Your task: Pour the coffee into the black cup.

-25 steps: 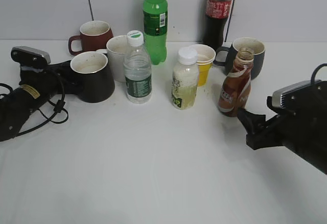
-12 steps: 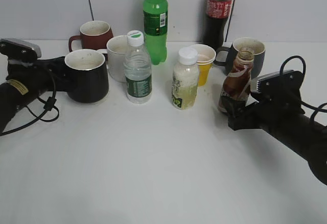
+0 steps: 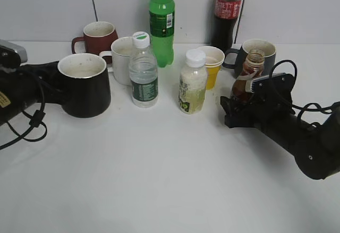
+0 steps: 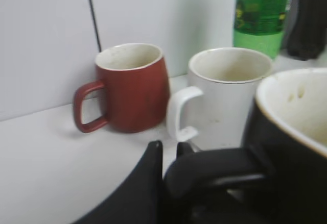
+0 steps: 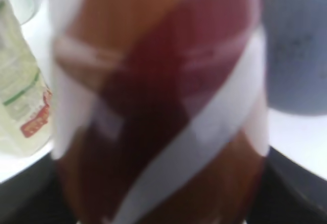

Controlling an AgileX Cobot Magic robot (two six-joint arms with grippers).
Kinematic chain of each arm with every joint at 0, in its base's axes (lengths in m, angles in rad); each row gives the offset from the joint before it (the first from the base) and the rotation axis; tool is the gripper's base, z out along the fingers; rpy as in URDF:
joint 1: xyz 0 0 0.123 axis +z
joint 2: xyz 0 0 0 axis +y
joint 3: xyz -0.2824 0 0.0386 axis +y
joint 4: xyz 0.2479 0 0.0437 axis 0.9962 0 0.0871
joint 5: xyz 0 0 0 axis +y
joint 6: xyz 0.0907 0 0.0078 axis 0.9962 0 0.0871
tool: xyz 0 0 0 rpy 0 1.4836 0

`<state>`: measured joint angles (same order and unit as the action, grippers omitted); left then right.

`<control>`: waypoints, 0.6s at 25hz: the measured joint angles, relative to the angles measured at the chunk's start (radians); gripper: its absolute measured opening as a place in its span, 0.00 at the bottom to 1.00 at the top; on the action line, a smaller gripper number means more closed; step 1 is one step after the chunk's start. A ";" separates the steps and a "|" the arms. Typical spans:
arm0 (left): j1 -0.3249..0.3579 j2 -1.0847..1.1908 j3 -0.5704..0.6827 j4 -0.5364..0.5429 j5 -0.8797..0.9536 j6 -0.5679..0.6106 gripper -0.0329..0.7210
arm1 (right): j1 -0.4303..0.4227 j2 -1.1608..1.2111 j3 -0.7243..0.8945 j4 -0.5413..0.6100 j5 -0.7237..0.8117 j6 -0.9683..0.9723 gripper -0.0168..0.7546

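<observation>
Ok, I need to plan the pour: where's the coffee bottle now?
Exterior view, right side: the coffee bottle stands before the dark grey mug, at the right tool.

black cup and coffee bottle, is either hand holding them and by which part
The left hand holds the black cup by its handle. The right hand surrounds the coffee bottle's lower body; a closed grip cannot be told.

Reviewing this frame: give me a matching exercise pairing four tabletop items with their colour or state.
Items:
1. black cup
2. coffee bottle
3. water bottle
4. maroon mug

States:
A. white cap on
B. standing at the back, untouched
C. uncapped, right gripper around its base
D. handle in the left gripper

Pairs: 1-D, 2-C, 3-A, 4-B
</observation>
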<state>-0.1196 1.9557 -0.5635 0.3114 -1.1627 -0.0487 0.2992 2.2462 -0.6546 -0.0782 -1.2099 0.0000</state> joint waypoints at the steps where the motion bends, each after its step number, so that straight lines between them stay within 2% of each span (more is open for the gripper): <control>1: -0.009 -0.008 0.010 0.001 0.000 0.000 0.11 | 0.000 0.004 -0.004 0.001 0.000 0.000 0.79; 4: -0.046 -0.024 0.022 0.003 0.000 0.000 0.11 | 0.000 0.008 -0.007 0.010 0.000 0.000 0.68; 7: -0.083 -0.029 0.025 0.029 0.000 0.000 0.11 | 0.000 0.008 -0.007 0.020 0.000 0.000 0.68; 12: -0.129 -0.029 0.025 0.147 0.000 -0.001 0.11 | 0.000 -0.021 0.021 0.019 0.020 -0.017 0.68; 15: -0.160 -0.029 0.025 0.195 0.000 -0.013 0.11 | 0.000 -0.095 0.056 -0.053 0.039 -0.074 0.68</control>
<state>-0.2796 1.9266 -0.5383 0.5060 -1.1624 -0.0620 0.2992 2.1507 -0.5991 -0.1312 -1.1711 -0.0739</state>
